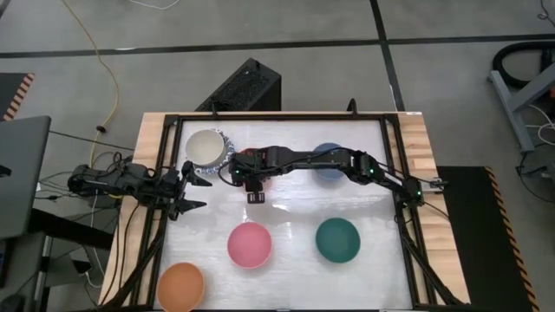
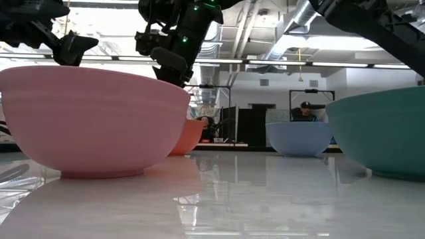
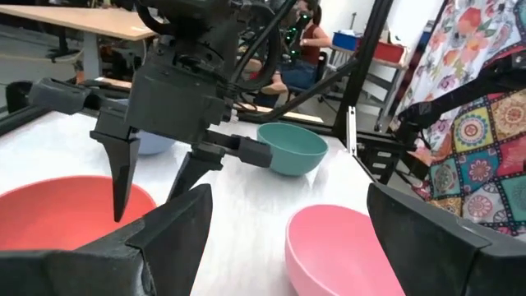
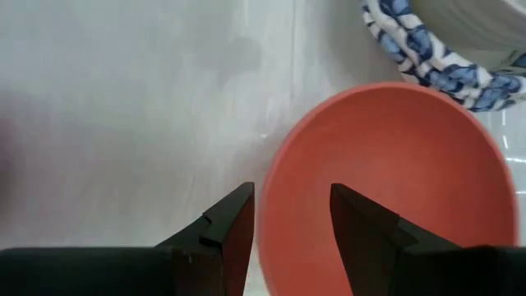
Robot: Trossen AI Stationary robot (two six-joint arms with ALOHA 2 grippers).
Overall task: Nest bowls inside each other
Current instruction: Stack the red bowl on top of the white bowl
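Right pincer (image 4: 292, 215) hangs part open above the red bowl (image 4: 386, 189) rim (hidden under the arm from above); left pincer (image 1: 192, 195) waits open at the table (image 1: 295, 260) edge.

Red bowl (image 4: 386, 189) upright under the right gripper (image 4: 292, 218), its rim still below the fingertips; cream bowl (image 1: 206, 147) in blue-patterned bowl (image 4: 427, 49) just beside; blue (image 1: 328, 161), pink (image 1: 250, 244), green (image 1: 337, 240), orange (image 1: 180, 287) bowls lie apart
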